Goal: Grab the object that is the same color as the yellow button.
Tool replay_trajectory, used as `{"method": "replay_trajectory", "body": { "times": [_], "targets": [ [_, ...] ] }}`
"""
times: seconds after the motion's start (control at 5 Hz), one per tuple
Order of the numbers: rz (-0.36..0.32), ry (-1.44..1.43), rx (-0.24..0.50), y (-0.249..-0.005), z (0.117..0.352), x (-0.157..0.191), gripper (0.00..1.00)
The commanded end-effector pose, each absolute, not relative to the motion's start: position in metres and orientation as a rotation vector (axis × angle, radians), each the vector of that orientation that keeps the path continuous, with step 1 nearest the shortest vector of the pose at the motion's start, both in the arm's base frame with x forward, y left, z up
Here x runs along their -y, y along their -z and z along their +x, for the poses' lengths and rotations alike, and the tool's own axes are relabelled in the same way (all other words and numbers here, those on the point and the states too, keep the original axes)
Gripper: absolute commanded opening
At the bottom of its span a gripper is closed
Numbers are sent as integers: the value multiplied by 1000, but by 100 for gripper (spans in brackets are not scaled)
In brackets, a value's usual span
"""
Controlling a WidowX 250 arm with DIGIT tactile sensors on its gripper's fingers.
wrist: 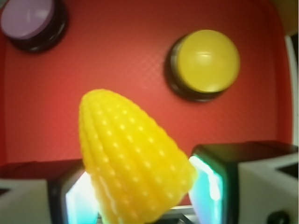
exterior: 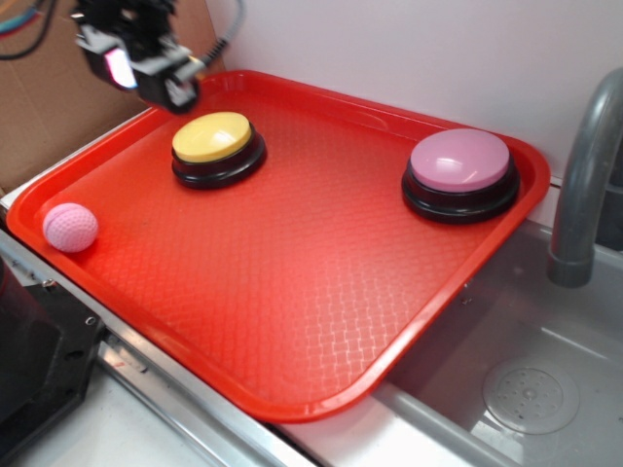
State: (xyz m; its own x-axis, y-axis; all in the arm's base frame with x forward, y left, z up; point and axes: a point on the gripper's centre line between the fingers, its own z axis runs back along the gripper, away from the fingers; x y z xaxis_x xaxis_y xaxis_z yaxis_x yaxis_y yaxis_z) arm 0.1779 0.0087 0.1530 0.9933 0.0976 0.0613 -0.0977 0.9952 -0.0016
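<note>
The object, a yellow ridged toy corn cob (wrist: pixel 131 163), fills the lower middle of the wrist view. It sits between my two fingers with its tip pointing away. My gripper (wrist: pixel 140 186) is shut on it. The red tray shows well below it, so it looks lifted. In the exterior view my gripper (exterior: pixel 180 86) hangs over the tray's back left corner, and the corn is hidden there. The yellow button (exterior: pixel 214 138) (wrist: pixel 205 60) stands on the tray just right of and in front of the gripper.
A pink-topped button (exterior: pixel 459 161) (wrist: pixel 28 18) stands at the back right of the red tray (exterior: pixel 292 302). A pink dimpled ball (exterior: pixel 70 227) lies at the tray's left edge. A grey faucet (exterior: pixel 584 165) and sink (exterior: pixel 526 389) lie to the right, and cardboard (exterior: pixel 39 107) behind left.
</note>
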Motion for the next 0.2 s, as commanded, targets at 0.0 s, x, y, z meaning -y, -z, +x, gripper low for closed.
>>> {"method": "replay_trajectory", "body": {
  "times": [0.0],
  "targets": [
    [12, -127, 81, -174, 175, -40, 0]
  ]
}}
